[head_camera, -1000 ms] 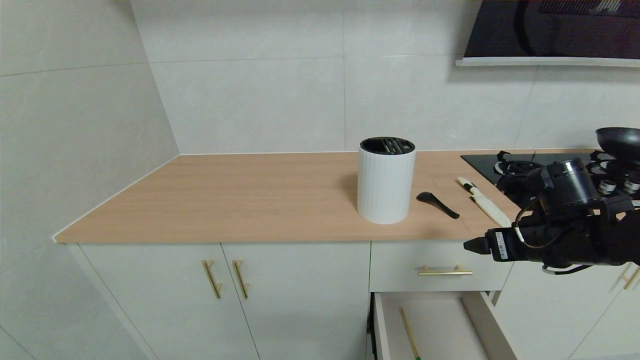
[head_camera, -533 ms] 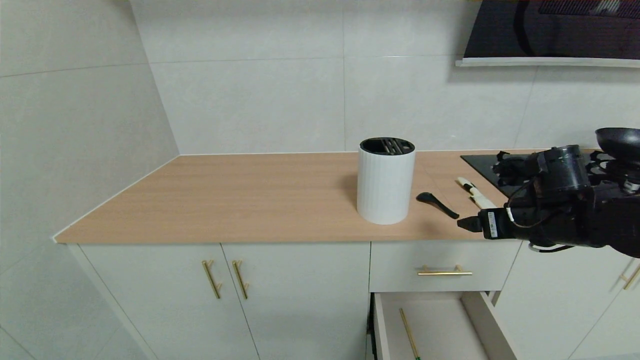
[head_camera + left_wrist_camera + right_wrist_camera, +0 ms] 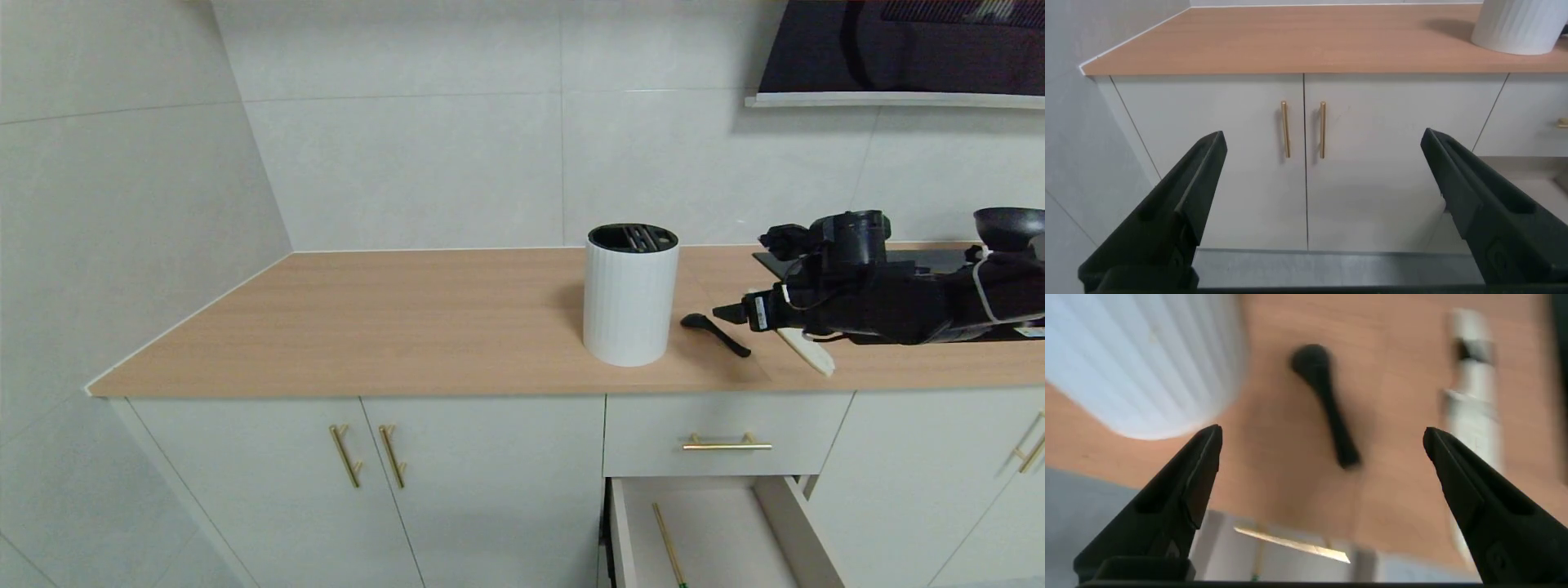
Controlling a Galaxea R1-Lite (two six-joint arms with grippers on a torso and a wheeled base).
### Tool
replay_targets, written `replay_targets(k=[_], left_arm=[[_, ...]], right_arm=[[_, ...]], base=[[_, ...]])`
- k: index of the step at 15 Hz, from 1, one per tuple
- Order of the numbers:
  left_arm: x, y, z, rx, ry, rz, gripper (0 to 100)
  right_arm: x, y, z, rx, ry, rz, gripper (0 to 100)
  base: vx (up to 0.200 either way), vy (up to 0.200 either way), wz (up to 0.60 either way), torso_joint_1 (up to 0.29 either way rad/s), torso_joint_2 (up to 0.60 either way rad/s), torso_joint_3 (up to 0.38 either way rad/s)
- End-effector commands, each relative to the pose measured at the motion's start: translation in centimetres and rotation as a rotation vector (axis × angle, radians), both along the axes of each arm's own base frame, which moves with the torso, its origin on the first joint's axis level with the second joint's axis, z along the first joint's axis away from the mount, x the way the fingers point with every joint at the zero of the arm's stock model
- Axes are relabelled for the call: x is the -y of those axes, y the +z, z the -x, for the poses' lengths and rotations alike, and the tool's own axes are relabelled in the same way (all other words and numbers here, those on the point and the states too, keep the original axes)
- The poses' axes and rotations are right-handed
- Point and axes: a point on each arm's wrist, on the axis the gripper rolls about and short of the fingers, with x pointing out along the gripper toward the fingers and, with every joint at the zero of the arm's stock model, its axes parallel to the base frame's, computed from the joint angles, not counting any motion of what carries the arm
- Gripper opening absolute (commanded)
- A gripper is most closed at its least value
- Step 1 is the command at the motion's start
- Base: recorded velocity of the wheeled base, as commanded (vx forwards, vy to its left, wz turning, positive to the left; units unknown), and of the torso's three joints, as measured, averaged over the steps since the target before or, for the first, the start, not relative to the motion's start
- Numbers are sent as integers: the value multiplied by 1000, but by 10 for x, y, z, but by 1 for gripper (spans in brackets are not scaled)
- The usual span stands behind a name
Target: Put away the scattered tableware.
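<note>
The right arm's fingers stand wide apart and hold nothing. They hover over the small black plastic spoon, which lies flat on the light wooden table, just right of the white ribbed cylindrical utensil holder.

The spoon looks light, stiff and smooth. Lying flat it offers little to grip, so I judge the thin handle near its middle the best hold, pinched across its width. It may skate on the table.

Near it on the right, but apart, lies a cream-white knife, partly under the arm. It also looks stiff and light, and is best taken by what seems the handle at its far end.

Both pieces lie near the table's near edge, so a nudge could drop them. The tall holder limits a sweep leftward, but there is open room above. Below the edge is an open white drawer.

The left arm's fingers are spread wide and empty, low before the white cupboard doors.
</note>
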Motion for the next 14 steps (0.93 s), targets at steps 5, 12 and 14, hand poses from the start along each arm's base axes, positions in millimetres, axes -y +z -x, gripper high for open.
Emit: replay_targets(k=[5,12,14], left_arm=[[0,0,0,0,1,0,100],[0,0,0,-2,1,0,100],[0,0,0,0,1,0,100]], right_arm=[[29,-38,-19,-65,158,-51,100],[41,-83,-51,-41,180,-80,100],[38,-88,-54,-25,185,-79,100]], base=[[0,0,0,0,0,0],[0,0,0,0,0,0],[0,0,0,0,0,0]])
